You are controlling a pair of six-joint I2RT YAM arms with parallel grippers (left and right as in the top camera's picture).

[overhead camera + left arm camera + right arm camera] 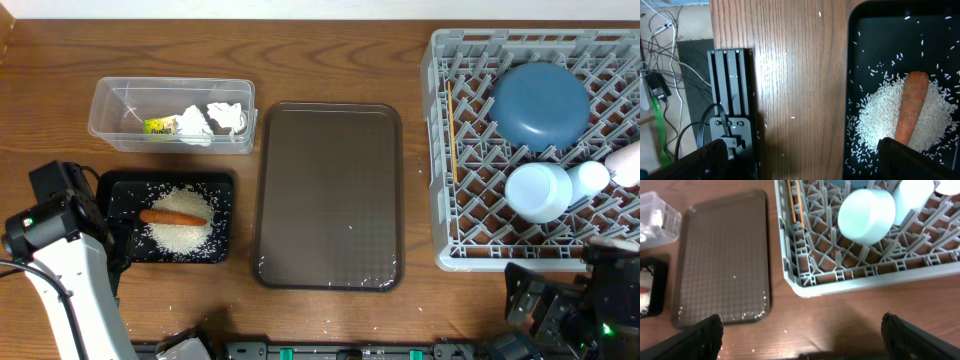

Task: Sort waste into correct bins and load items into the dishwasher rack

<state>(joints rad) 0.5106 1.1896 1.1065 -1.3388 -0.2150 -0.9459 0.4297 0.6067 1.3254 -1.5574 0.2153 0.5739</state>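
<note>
Fingers (702, 161) of the left gripper (802, 167) stand wide apart and empty over bare table (790, 75) beside the black tray (854, 75), where the carrot (910, 115) lies on rice (875, 117). The right gripper (805, 342), equally spread and empty, hangs before the rack (840, 275), which holds the dish (540, 103), bowl (537, 190), cup (590, 176) and chopsticks (451, 130). Tissues (215, 118) and wrapper (160, 126) sit in the tub (110, 120). Cables (660, 60) trail beyond the table's edge.
</note>
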